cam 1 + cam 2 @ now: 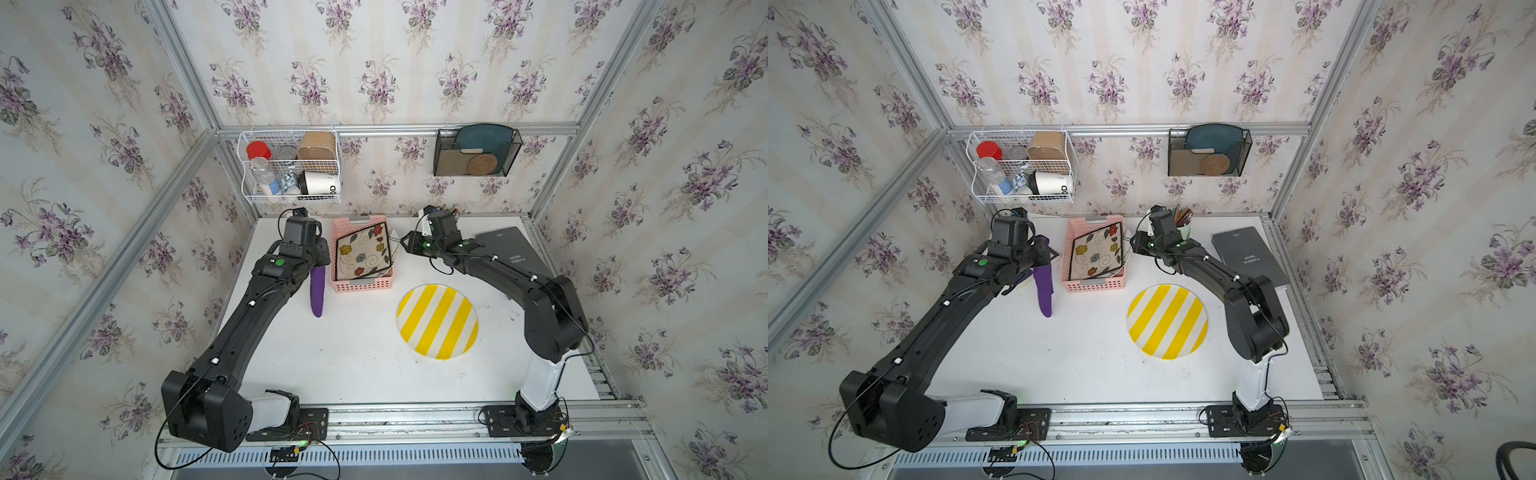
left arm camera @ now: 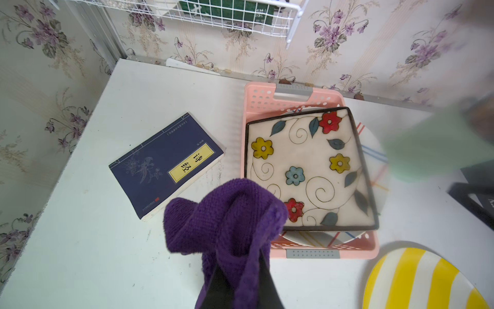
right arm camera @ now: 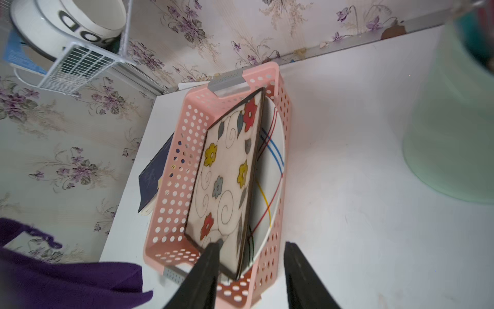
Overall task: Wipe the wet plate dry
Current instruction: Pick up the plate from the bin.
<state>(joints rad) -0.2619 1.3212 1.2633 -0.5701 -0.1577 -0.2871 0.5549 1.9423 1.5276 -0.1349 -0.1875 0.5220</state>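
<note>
The yellow-striped plate (image 1: 437, 321) lies flat on the open table (image 1: 353, 365), right of centre and clear of other items; no wetness can be seen. The left gripper (image 2: 240, 267) is clenched on the purple cloth (image 2: 227, 214), which hangs left of the pink basket (image 1: 361, 286). The right gripper (image 3: 253, 244) has its jaws apart and empty at the basket's right edge, beside the flowered plate (image 1: 363, 253) inside. Floral-papered walls enclose the white surface.
</note>
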